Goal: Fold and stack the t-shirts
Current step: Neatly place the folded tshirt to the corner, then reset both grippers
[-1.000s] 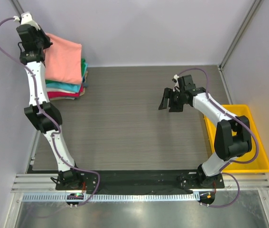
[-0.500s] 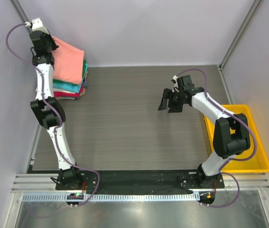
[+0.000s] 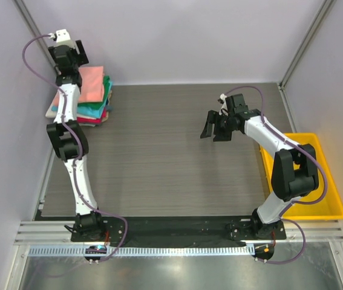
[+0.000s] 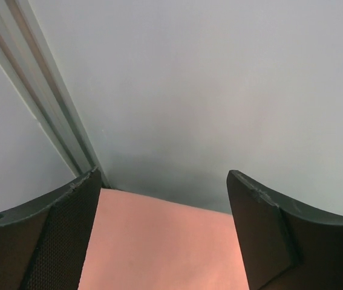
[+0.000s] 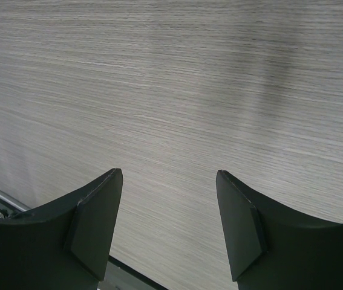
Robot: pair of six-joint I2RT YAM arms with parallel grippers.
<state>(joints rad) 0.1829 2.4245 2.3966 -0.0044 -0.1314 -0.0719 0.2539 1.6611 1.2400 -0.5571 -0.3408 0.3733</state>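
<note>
The t-shirts lie folded in a stack [image 3: 92,99] in the table's far left corner. A salmon-pink one [image 3: 91,84] is on top, with teal, green and red-pink layers [image 3: 96,112] under it. My left gripper [image 3: 73,60] hovers over the stack's back edge by the wall. In the left wrist view it is open [image 4: 164,175], with nothing between its fingers and the salmon cloth [image 4: 165,241] below them. My right gripper [image 3: 212,134] hangs open over the bare tabletop right of centre, empty in its wrist view [image 5: 169,173].
A yellow plastic bin [image 3: 334,199] sits at the table's right edge beside the right arm. The grey back wall and a metal frame post [image 4: 44,103] stand right behind the stack. Wood-grain tabletop [image 3: 159,145] spreads between the arms.
My left gripper has opened and let go of the salmon-pink t-shirt, which now rests flat on the stack. The left arm has swung right toward the back wall. The right arm has hardly moved.
</note>
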